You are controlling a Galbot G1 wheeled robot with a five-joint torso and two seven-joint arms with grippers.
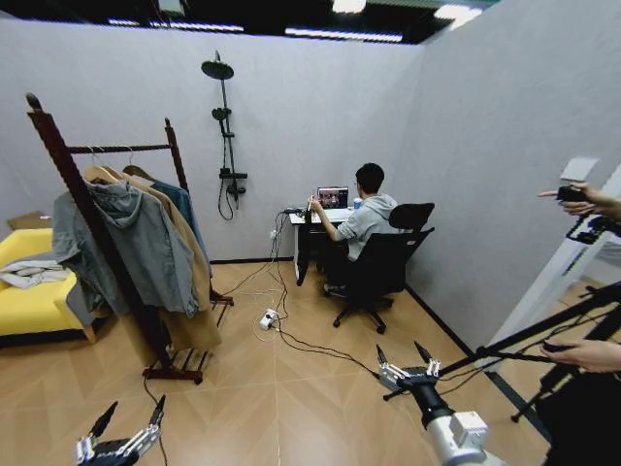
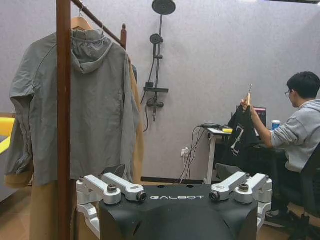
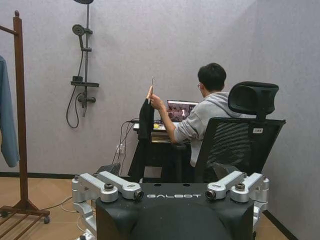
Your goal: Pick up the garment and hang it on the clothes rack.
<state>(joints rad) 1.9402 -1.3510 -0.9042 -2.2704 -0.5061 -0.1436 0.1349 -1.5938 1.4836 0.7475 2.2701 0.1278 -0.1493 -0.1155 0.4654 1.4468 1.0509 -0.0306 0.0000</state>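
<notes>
A seated person at the far desk holds up the black garment (image 1: 309, 219) by its hanger; the garment (image 2: 242, 131) hangs from that raised hand beside the desk (image 3: 146, 120). The dark wooden clothes rack (image 1: 73, 175) stands at the left with a grey hooded jacket (image 1: 136, 243), a tan coat and a teal shirt on its bar. One rack post (image 2: 63, 100) rises close before the left wrist camera, and another post (image 3: 19, 100) shows from the right wrist. My left gripper (image 1: 129, 416) is open, low at the front left. My right gripper (image 1: 401, 352) is open at the front right. Both are far from the garment.
A yellow sofa (image 1: 29, 301) sits behind the rack at the left. Cables and a power strip (image 1: 267, 318) lie on the wooden floor in the middle. An office chair (image 1: 378, 267) stands behind the person. A black tripod (image 1: 543, 340) crosses the right side. A black shower pole (image 1: 225, 126) hangs on the back wall.
</notes>
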